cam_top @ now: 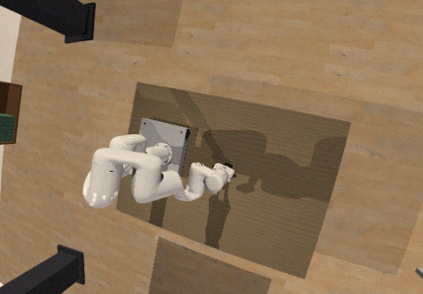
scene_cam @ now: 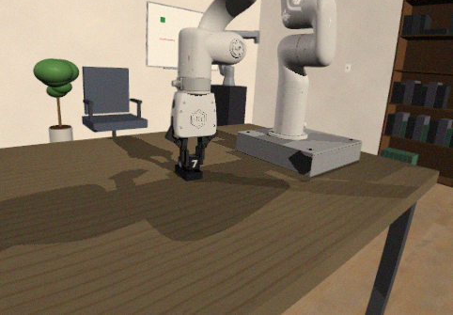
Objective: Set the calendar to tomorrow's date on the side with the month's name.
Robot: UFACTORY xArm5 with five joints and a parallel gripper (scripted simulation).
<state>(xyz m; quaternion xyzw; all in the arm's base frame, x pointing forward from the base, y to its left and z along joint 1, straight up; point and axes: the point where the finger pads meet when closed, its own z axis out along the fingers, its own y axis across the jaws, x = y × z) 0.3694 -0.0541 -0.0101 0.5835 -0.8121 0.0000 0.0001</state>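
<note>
In the exterior view my gripper (scene_cam: 192, 162) points straight down and is shut on a small black cube (scene_cam: 193, 164) whose near face shows a white 7. The cube sits just above a low black tray (scene_cam: 189, 174) that lies flat on the dark wooden table. Whether the cube touches the tray's floor I cannot tell. A second cube and the month's name are hidden behind the fingers or too small to see. In the top view, from above, the gripper (cam_top: 229, 170) covers the tray and the cubes.
The arm's grey base plate (scene_cam: 300, 149) stands on the table to the right of the tray, but to its left seen from above (cam_top: 164, 143). A bookshelf (scene_cam: 420, 87) stands far right; a chair (scene_cam: 112, 101) and a plant (scene_cam: 57, 94) stand beyond the table.
</note>
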